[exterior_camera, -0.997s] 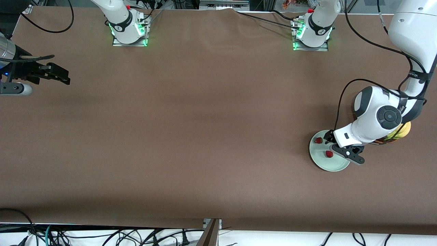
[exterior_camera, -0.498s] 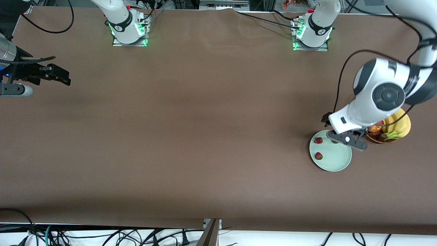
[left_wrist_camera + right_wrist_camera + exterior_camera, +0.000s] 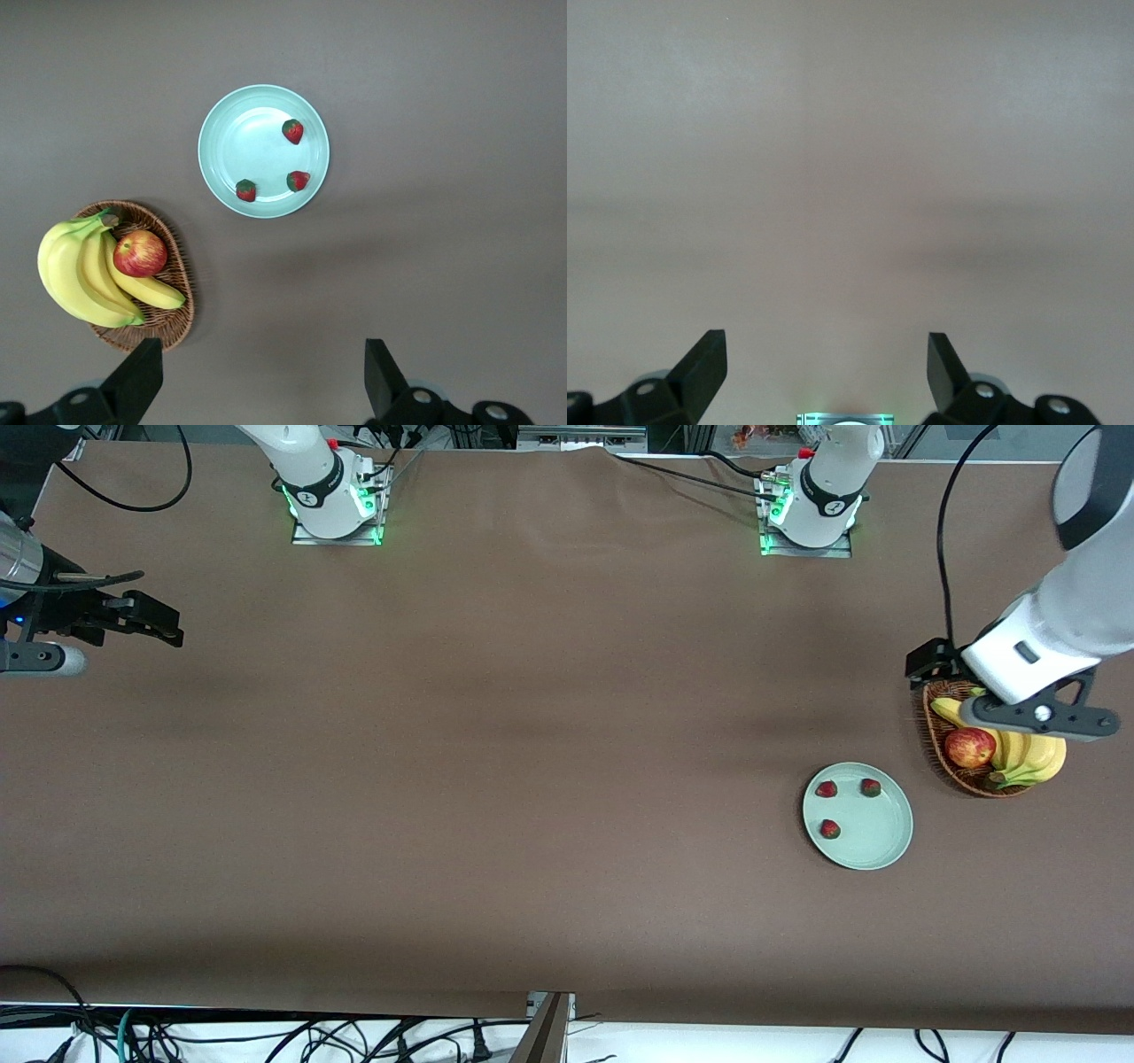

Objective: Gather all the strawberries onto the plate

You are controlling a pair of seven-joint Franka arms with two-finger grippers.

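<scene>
All three strawberries [image 3: 827, 789] lie on the plate [image 3: 877, 850], beside the wicker basket [image 3: 935, 735]. My left gripper [image 3: 1036, 715] hangs over that basket, fingers spread and empty. My right gripper [image 3: 142, 620] waits, released, over its end of the table [image 3: 532, 735].

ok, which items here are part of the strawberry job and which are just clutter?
Job:
- strawberries, all three on the plate
- plate
- left gripper, open, above the basket

Clutter:
- basket
- apple
- bananas
- right gripper, open, waiting
</scene>
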